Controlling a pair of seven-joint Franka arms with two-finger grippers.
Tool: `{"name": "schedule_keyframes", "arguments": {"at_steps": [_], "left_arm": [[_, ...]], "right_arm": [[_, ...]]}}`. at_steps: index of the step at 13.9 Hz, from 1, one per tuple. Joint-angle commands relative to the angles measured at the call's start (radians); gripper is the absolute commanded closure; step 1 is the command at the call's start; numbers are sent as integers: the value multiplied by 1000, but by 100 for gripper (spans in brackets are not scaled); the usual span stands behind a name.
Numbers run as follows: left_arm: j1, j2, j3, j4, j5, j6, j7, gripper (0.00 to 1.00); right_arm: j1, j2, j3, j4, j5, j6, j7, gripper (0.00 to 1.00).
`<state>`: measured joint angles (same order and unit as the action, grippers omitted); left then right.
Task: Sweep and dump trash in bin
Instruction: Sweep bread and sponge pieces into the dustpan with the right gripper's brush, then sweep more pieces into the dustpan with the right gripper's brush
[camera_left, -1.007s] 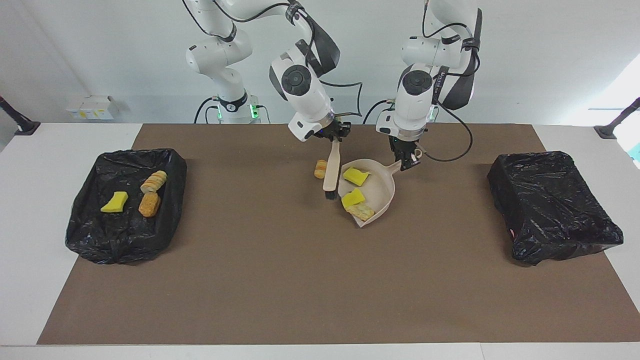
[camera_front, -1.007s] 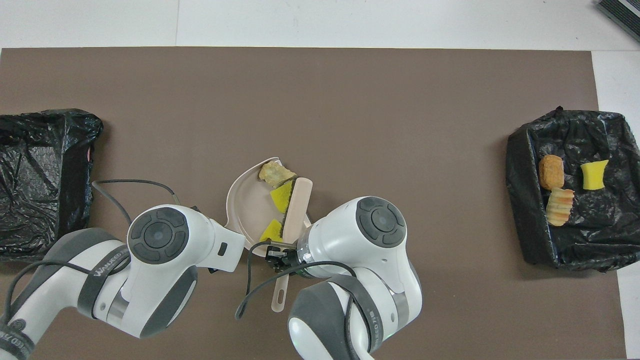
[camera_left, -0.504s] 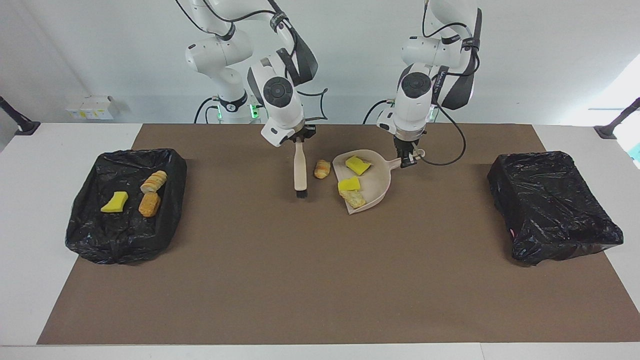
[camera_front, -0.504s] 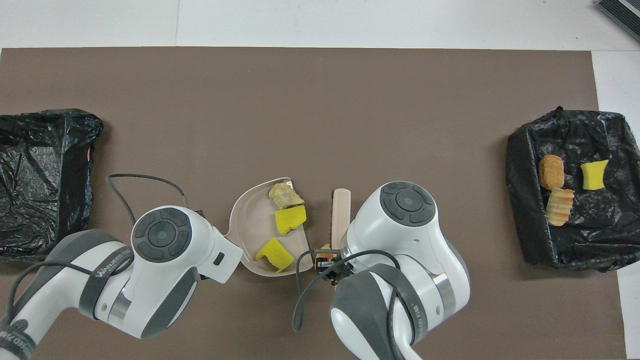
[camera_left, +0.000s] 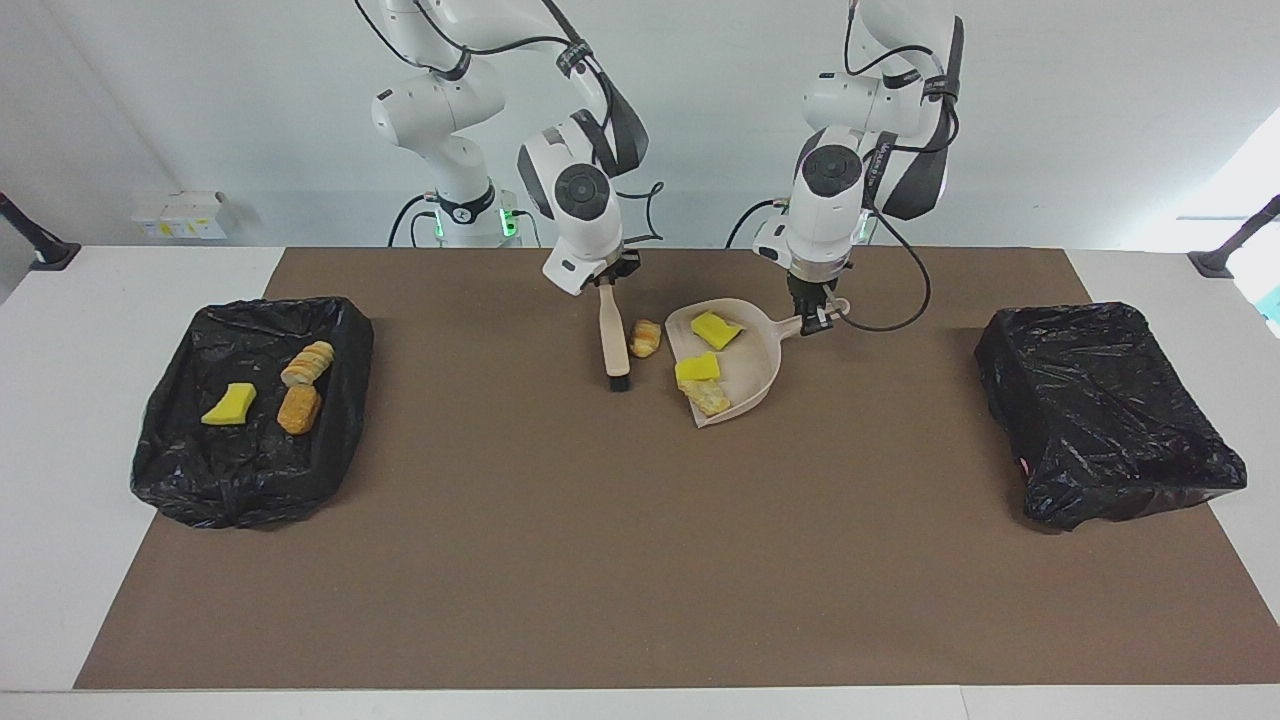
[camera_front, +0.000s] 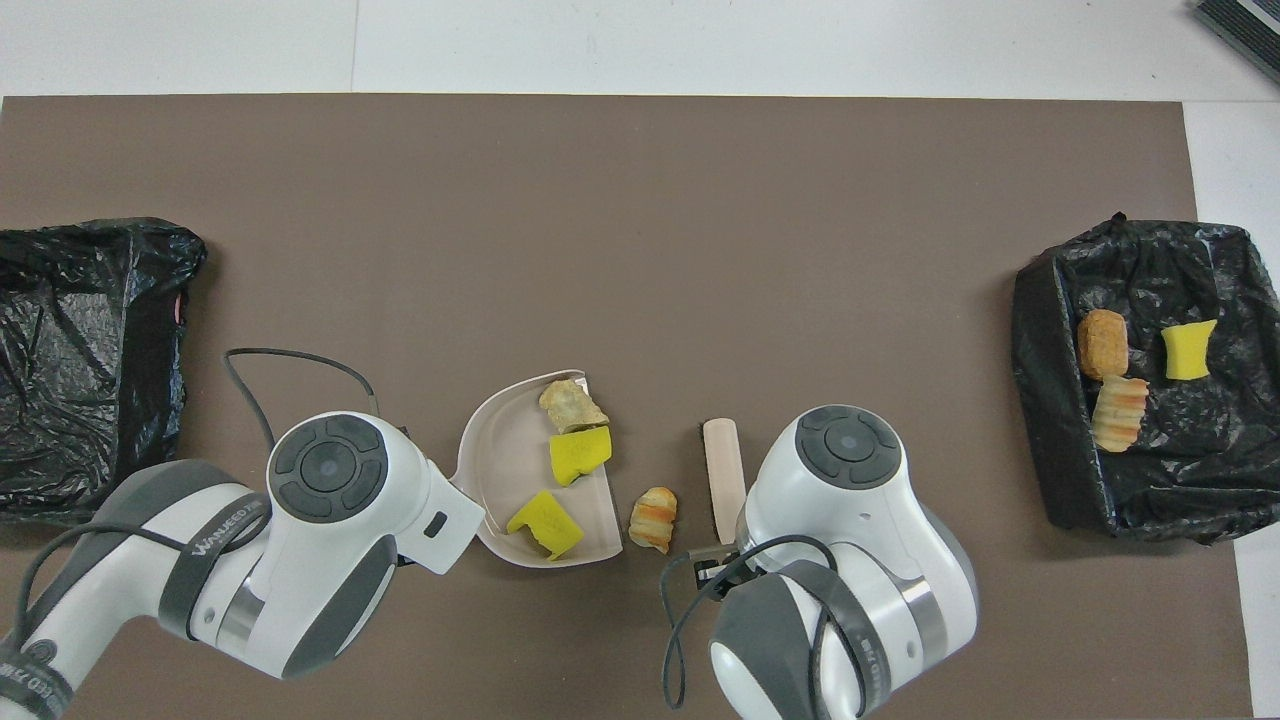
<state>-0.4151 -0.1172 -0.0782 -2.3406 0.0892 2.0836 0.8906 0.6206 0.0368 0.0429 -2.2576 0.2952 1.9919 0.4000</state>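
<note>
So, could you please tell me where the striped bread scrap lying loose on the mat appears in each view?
Facing view: the striped bread scrap lies between brush and dustpan, upper centre.
Overhead view: the scrap lies low centre, again between dustpan and brush.
Shared landmark: the dustpan.

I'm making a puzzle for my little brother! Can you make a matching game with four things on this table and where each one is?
Things:
1. brush
2. dustpan
3. striped bread chunk
4. bin at the right arm's end

Places or states:
A. lies on the mat between brush and dustpan
B. holds three scraps
C. held by the right gripper
D. held by the left gripper, with three scraps in it

Pairs: 1-C, 2-D, 3-A, 4-B
</note>
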Motion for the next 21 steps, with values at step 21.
{"name": "schedule_keyframes", "arguments": {"at_steps": [21], "left_arm": [[75,-32,12,-2,-184,42,-337,100]], "right_arm": [[-55,-34,-5,282,32,-260,171,100]]}}
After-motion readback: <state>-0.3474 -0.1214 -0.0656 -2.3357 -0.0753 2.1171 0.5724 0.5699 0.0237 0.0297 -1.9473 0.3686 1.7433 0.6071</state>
